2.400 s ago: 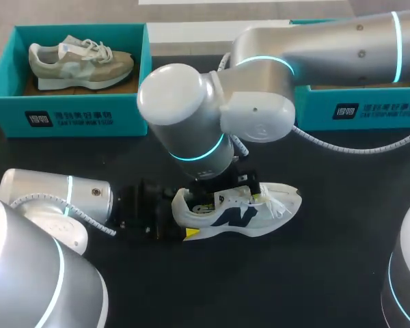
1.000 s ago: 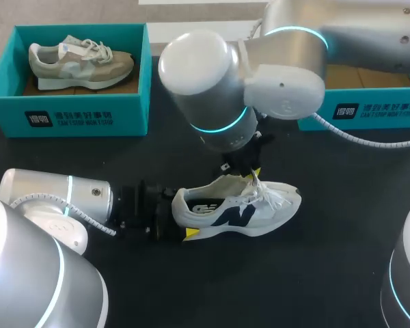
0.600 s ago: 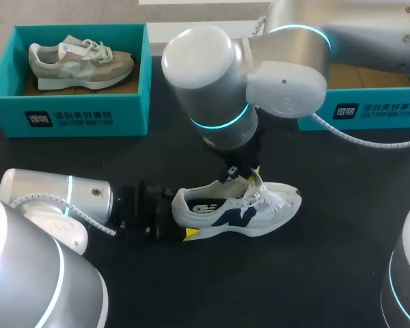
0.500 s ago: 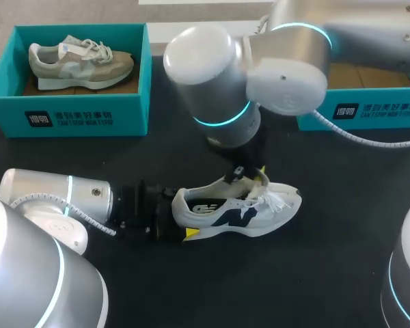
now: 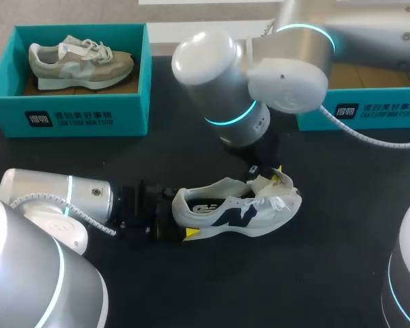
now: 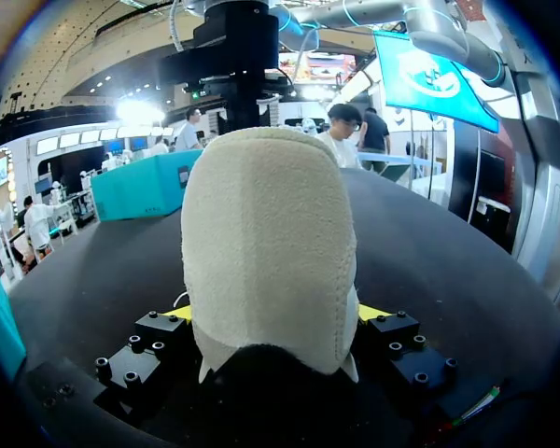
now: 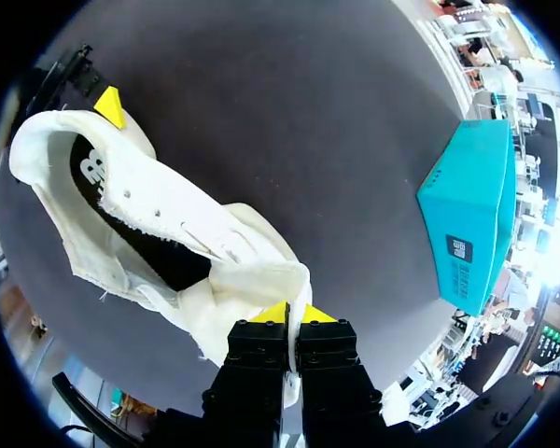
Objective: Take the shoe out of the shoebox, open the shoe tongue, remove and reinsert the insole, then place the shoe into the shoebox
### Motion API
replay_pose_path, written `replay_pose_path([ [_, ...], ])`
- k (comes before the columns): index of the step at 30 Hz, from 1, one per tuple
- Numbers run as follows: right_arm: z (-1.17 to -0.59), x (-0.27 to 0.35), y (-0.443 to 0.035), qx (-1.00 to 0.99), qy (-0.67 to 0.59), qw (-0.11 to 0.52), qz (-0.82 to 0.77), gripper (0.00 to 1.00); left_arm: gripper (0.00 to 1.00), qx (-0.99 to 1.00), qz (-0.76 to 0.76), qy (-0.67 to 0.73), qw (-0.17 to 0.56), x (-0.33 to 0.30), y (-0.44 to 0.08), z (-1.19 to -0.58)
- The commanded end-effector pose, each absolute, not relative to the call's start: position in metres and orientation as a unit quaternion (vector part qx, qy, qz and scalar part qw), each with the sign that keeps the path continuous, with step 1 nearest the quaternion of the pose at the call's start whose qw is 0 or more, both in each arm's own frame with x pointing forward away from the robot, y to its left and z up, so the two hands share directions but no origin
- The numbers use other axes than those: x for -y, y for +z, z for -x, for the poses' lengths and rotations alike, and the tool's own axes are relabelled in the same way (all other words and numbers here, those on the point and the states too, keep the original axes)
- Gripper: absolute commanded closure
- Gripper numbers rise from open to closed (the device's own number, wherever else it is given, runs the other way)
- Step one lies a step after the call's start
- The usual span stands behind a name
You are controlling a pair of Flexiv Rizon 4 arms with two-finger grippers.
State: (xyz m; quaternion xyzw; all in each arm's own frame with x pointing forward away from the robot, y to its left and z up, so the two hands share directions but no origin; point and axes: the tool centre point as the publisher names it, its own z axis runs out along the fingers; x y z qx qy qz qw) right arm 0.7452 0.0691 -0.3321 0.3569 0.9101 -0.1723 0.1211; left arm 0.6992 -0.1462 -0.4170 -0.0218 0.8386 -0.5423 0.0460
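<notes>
Clamped at the heel by the left pincer (image 6: pixel 273 317): white shoe (image 5: pixel 236 212), upright on the worktop (image 5: pixel 314 273). Pinched tight in the right pincer (image 7: pixel 292 317): its tongue (image 7: pixel 266 278), raised.

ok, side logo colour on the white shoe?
Dark navy logo on the white shoe, clearest in head view.

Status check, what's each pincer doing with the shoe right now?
Left pincer shut on white shoe's heel. Right pincer shut on tongue, folded toward toe. Insole not yet out.
</notes>
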Motion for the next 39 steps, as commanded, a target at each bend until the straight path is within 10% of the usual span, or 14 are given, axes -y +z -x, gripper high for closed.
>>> replay_pose_path([
  [1, -0.744, -0.060, -0.348, -0.913, -0.158, 0.125, -0.355, 1.00, 1.00, -0.840, 0.022, -0.541, 0.046, 0.146, -0.418, -0.698],
  [16, -0.745, -0.027, -0.375, -0.903, -0.110, 0.138, -0.392, 1.00, 1.00, -0.840, 0.022, -0.541, 0.046, 0.146, -0.418, -0.698],
  [19, -0.745, -0.024, -0.377, -0.899, -0.113, 0.139, -0.400, 0.51, 1.00, -0.840, 0.022, -0.541, 0.046, 0.146, -0.418, -0.698],
  [20, -0.745, -0.023, -0.377, -0.897, -0.116, 0.140, -0.403, 0.00, 1.00, -0.840, 0.022, -0.541, 0.046, 0.146, -0.418, -0.698],
  [39, -0.735, -0.066, -0.315, -0.881, -0.026, 0.166, -0.442, 0.00, 1.00, -0.840, 0.022, -0.541, 0.046, 0.146, -0.418, -0.698],
])
